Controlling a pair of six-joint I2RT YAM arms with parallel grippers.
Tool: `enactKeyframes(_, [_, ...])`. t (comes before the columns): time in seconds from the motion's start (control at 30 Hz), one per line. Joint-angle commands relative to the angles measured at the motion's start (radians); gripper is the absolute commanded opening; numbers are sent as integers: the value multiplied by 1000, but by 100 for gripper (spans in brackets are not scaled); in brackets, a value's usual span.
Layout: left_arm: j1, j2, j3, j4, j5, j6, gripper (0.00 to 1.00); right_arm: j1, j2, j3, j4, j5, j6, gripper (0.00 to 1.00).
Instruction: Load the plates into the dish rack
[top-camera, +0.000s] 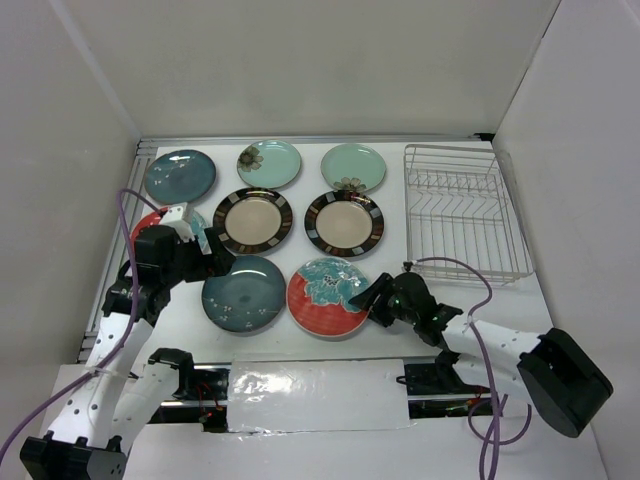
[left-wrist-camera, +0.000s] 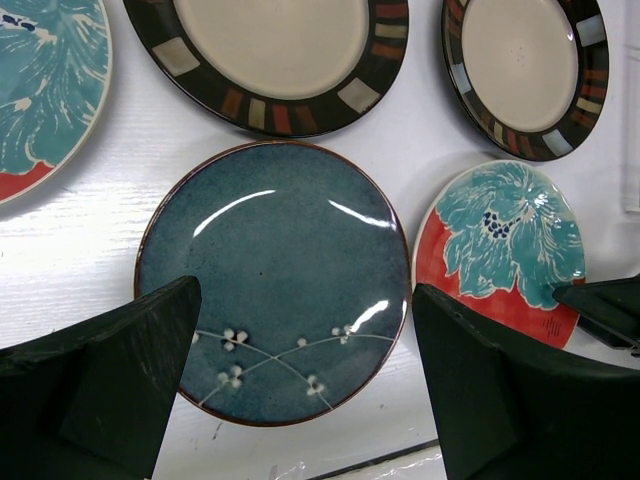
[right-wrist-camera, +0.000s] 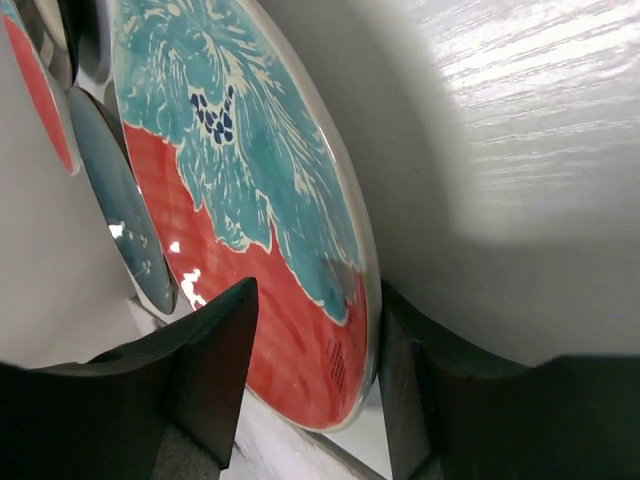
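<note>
Several plates lie flat on the white table (top-camera: 560, 300). A red plate with a teal flower (top-camera: 326, 297) lies at the front middle. My right gripper (top-camera: 372, 300) is open, its jaws straddling that plate's right rim (right-wrist-camera: 230, 150), one finger over the face and one against the rim's outer side. My left gripper (top-camera: 205, 245) is open and empty, above the front dark teal plate (top-camera: 244, 293); in the left wrist view that plate (left-wrist-camera: 270, 270) shows between its jaws. The wire dish rack (top-camera: 465, 212) stands empty at the right back.
Two cream plates with striped rims (top-camera: 252, 220) (top-camera: 344, 222) lie mid-table. Two mint plates (top-camera: 269, 163) (top-camera: 353, 167) and another dark teal plate (top-camera: 180, 176) lie at the back. A second red plate (top-camera: 148, 224) is partly hidden under my left arm. White walls enclose the table.
</note>
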Motion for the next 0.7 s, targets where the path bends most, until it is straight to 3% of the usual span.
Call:
enactKeyframes(0.0, [-13,-1,0,30,20,9,100,-6,49,-14,-16,-7,-45,50])
enactKeyframes(0.03, [-13,-1,0,30,20,9,100,-6,49,-14,-16,-7,-45,50])
enactKeyframes(0.17, [-13,-1,0,30,20,9,100,-6,5,-14,-52,-7,-82,23])
enactKeyframes(0.2, [-13,-1,0,30,20,9,100,-6,-6,21,-113,4,-111,11])
enactKeyframes(0.27, [-13,-1,0,30,20,9,100,-6,-29,61,-189,19,-137,0])
enactKeyframes(0.47, [-13,-1,0,30,20,9,100,35,-95,310,-477,83,-251,0])
enactKeyframes(0.67, [-13,-1,0,30,20,9,100,115,6,695,-738,185,-384,0])
